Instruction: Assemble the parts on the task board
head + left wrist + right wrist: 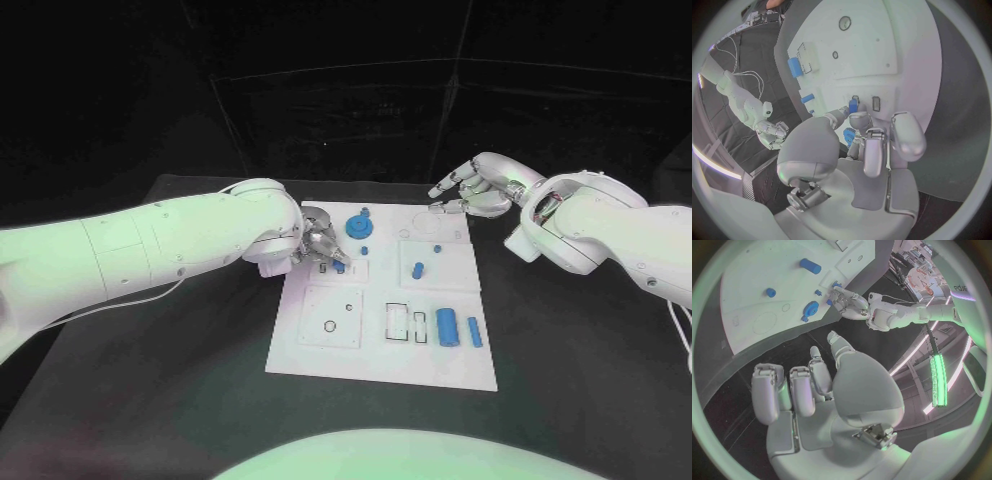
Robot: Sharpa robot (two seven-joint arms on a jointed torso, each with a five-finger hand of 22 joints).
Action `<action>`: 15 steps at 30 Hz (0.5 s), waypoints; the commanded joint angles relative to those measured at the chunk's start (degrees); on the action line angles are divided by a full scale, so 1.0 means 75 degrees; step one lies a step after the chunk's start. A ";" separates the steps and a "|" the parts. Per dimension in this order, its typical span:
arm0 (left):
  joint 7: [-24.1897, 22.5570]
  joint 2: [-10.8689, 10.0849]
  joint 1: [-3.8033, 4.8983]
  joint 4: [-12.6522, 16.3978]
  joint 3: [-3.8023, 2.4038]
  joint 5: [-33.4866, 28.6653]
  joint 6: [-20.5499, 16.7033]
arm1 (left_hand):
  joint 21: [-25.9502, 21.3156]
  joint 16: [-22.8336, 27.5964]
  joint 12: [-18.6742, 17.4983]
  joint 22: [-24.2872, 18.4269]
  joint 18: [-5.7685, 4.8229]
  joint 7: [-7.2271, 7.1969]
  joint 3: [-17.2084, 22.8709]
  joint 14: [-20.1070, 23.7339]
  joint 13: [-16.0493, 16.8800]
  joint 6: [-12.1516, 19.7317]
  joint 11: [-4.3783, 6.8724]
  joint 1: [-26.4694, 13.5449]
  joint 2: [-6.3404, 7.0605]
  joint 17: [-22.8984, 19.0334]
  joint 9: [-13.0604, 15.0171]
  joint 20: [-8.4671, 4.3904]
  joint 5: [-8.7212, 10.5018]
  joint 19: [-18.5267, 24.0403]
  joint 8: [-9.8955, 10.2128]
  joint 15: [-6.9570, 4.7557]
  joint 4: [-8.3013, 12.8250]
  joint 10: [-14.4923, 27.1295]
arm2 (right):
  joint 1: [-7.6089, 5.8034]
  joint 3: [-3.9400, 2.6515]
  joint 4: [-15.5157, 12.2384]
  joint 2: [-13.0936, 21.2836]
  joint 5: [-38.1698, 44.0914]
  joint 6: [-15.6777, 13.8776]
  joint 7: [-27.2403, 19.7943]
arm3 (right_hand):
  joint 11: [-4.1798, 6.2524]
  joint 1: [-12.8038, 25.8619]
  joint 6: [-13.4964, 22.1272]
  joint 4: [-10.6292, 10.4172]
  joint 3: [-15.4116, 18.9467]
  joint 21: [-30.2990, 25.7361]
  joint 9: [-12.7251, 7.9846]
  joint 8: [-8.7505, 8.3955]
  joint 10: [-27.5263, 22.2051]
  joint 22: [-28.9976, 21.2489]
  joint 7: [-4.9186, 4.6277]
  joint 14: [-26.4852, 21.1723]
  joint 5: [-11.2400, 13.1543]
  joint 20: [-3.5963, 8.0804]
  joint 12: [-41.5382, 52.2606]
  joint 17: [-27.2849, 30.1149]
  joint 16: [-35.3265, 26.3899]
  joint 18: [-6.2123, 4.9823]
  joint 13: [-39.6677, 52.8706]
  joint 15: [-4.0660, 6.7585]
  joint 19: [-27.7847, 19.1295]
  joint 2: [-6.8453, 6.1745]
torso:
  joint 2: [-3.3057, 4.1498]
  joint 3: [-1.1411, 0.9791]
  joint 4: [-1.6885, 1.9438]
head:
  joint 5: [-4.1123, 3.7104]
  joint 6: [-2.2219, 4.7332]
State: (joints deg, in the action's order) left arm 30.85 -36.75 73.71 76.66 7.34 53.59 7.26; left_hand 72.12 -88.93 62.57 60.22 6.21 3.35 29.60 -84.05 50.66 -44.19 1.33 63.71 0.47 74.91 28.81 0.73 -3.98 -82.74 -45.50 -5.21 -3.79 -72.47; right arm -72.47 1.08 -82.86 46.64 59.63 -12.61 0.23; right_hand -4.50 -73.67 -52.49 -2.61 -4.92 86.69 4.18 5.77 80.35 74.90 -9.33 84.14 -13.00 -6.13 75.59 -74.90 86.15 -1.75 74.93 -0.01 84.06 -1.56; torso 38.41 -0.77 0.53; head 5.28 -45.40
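A small blue part [339, 266] is pinched between the fingertips of the left hand [317, 245] over the upper left of the task board [384, 355]. The right hand [479, 190], fingers loosely curled and holding nothing, is poised beyond the board's far right corner.

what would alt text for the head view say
The robot's left hand pinches a small blue part over the far left of the white task board. The right hand hovers, holding nothing, past the board's far right corner; more blue parts sit on the board.
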 commanded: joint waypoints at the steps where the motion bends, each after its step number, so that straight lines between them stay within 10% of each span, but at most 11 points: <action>1: 0.0158 -0.0016 -0.0005 -0.0004 0.0007 0.0038 0.0297 | 0.0003 -0.0019 0.0023 0.0008 -0.0090 -0.0028 0.1062 -0.0731 -0.0014 0.0022 -0.0007 -0.0037 -0.0028 0.1733 0.0015 0.0049 0.0007 0.0005 -0.0014 0.0026 0.1039 -0.0065 | -0.0013 -0.0007 0.0001 -0.0016 0.0025 0.0081 -0.0051 | 0.0034 -0.0053 -0.0076 0.0003 0.0022 -0.0030 0.0009 0.0050 -0.0044 0.0927 0.0004 0.0515 -0.0031 -0.0005 -0.0039 -0.0851 -0.0049 -0.0011 0.0207 0.0011 0.0172 0.0014 | 0.0000 0.0000 0.0003 | 0.0001 -0.0009; 15: 0.0247 -0.0110 -0.0005 0.0039 0.0007 0.0038 0.0514 | -0.0003 -0.0011 0.0004 0.0002 -0.0089 -0.0040 0.1091 -0.0727 -0.0049 0.0023 0.0002 -0.0019 -0.0001 0.1715 0.0021 0.0049 0.0004 0.0009 -0.0031 0.0024 0.1073 -0.0046 | -0.0013 -0.0007 0.0023 -0.0029 0.0041 0.0105 -0.0057 | 0.0035 -0.0052 -0.0080 -0.0004 0.0029 -0.0038 0.0010 0.0056 -0.0047 0.0911 0.0005 0.0514 -0.0033 -0.0003 -0.0044 -0.0842 -0.0054 -0.0015 0.0202 0.0012 0.0163 0.0025 | -0.0006 -0.0004 0.0005 | -0.0008 -0.0024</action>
State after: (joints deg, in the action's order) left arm 31.43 -37.42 73.73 76.98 7.29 53.54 9.41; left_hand 72.12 -88.93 62.57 60.21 6.20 3.38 29.67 -84.05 50.35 -44.01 1.32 63.52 0.52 74.91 28.87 0.73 -3.74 -82.74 -45.49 -5.21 -3.72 -72.46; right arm -72.46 1.08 -82.65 46.48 59.70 -12.23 0.21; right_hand -4.29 -73.67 -52.70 -2.62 -4.92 86.69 4.18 5.98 80.14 74.90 -9.12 84.14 -13.00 -6.13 75.59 -74.90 85.87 -1.75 74.93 -0.01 84.06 -1.56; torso 38.41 -0.79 0.54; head 5.16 -45.58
